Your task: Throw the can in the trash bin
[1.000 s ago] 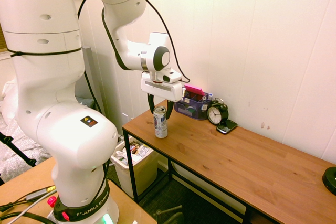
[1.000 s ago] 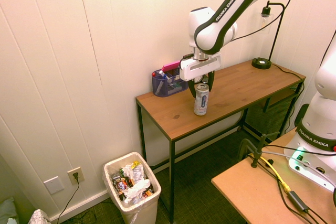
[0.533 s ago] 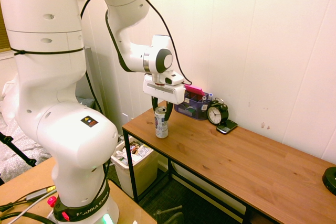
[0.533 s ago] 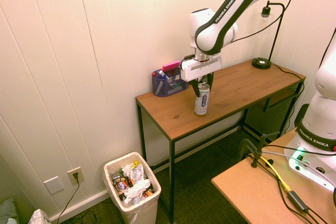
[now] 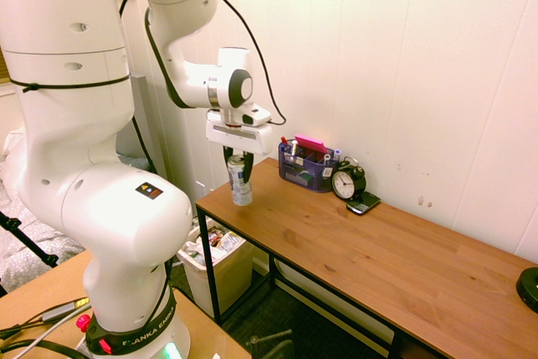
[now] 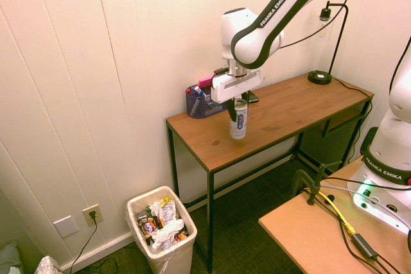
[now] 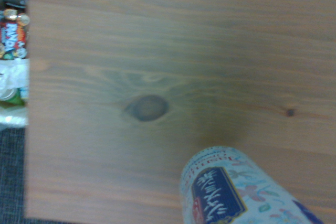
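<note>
My gripper (image 5: 239,167) is shut on the upper part of the can (image 5: 239,182), a slim silver-white can with bluish print. It holds the can upright, just above the wooden table (image 5: 378,250), near the table's end by the wall corner. From the other side, the gripper (image 6: 236,108) and can (image 6: 238,121) hang over the table's end near the bin. The wrist view shows the can (image 7: 236,192) close up over the wood. The trash bin (image 5: 225,279), cream with a white liner, stands on the floor beside that table end and holds rubbish. The bin (image 6: 168,262) is well below the can.
A blue desk organiser (image 5: 307,167), a black alarm clock (image 5: 347,181) and a phone (image 5: 363,203) stand along the wall on the table. A black lamp base (image 6: 319,76) sits at the far end. A second wooden surface (image 6: 321,235) is near the arm's base.
The fingers closed on the can. The gripper then lifted it slightly and carried it toward the table end near the bin.
</note>
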Controlling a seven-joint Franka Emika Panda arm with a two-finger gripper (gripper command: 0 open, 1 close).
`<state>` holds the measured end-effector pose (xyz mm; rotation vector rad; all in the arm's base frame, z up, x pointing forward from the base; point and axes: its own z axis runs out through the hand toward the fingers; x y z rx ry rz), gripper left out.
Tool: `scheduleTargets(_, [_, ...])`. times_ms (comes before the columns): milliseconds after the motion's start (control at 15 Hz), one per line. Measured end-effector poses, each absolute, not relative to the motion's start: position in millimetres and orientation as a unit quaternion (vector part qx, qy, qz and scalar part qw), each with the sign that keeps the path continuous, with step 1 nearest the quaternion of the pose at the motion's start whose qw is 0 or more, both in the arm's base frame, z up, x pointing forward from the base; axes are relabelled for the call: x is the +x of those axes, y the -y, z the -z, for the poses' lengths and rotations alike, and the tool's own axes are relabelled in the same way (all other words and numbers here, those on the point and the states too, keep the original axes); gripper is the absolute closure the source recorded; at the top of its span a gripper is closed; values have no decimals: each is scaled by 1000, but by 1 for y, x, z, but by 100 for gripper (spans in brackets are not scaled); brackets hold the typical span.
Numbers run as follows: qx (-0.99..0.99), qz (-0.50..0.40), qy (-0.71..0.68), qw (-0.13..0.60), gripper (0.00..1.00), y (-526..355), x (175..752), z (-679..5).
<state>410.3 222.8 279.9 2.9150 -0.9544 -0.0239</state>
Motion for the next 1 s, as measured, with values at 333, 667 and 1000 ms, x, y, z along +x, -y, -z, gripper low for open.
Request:
scheduleTargets(333, [966,-37,251,45,100,-377,354,-317])
scheduleTargets(667, [965,-3,257,50,0,-440,417,-273])
scheduleTargets(1000, [962,-5,267,58,0,-450,441,-268])
